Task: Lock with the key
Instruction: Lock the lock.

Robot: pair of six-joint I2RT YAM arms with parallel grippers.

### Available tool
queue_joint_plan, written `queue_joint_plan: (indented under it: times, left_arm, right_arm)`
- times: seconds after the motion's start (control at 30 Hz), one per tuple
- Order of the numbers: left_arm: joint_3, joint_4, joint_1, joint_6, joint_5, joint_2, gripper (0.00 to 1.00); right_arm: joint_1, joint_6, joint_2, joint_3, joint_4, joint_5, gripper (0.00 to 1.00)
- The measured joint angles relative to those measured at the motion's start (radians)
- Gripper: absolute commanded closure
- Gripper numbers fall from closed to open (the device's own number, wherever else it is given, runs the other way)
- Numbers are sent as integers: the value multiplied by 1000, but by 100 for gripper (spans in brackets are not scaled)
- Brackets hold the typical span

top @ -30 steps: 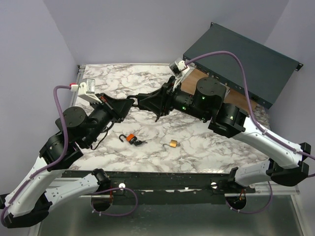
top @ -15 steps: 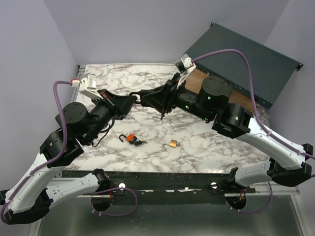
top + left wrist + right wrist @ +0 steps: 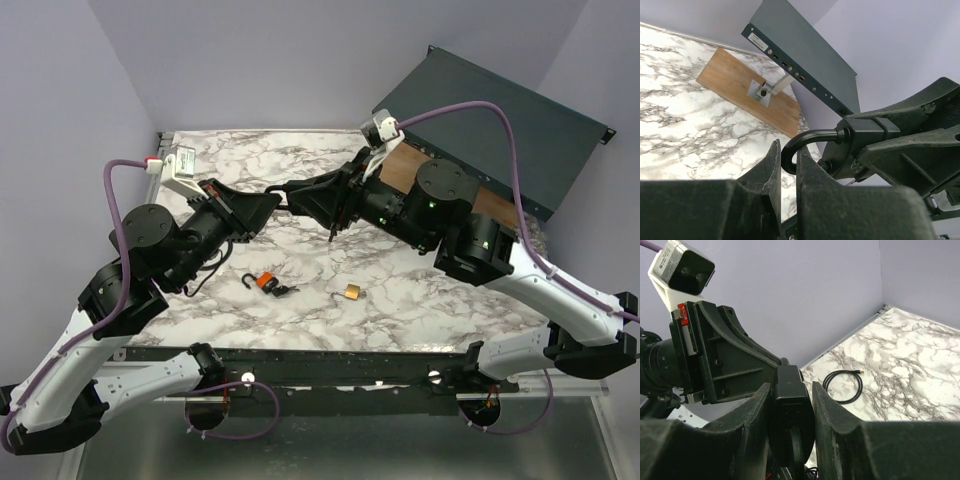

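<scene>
A black padlock (image 3: 287, 196) hangs in the air between both arms, above the marble table (image 3: 420, 300). My left gripper (image 3: 270, 206) is shut on its curved shackle (image 3: 790, 148); in the left wrist view the gripper (image 3: 786, 152) pinches the loop. My right gripper (image 3: 305, 200) is shut on the padlock body (image 3: 790, 410), which fills the gap between the gripper's (image 3: 790, 390) fingers. A thin dark piece juts from the body's underside (image 3: 331, 232); I cannot tell if it is the key. An orange padlock (image 3: 265, 282) with an open shackle lies on the table.
A small brass padlock (image 3: 352, 292) lies right of the orange one. At the back right stand a dark rack box (image 3: 500, 120) and a wooden board (image 3: 400, 165) with a metal hasp (image 3: 762, 90). A coiled black cable (image 3: 842, 386) lies at the front left.
Both arms have risen a little with the black padlock still held between them. The right arm has hardly moved sideways. The locks on the table have not moved.
</scene>
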Motion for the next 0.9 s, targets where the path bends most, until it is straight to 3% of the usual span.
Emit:
queue_joint_plan:
  times: [0.37,0.9]
  left_arm:
    - [2,32,0,-53,5,14,100]
    - [50,45,2,-75,-3,58,100]
  right_arm:
    - [14,-19,1,-13,62,66,99]
    - [43,-25,-24,-129,280,173,99]
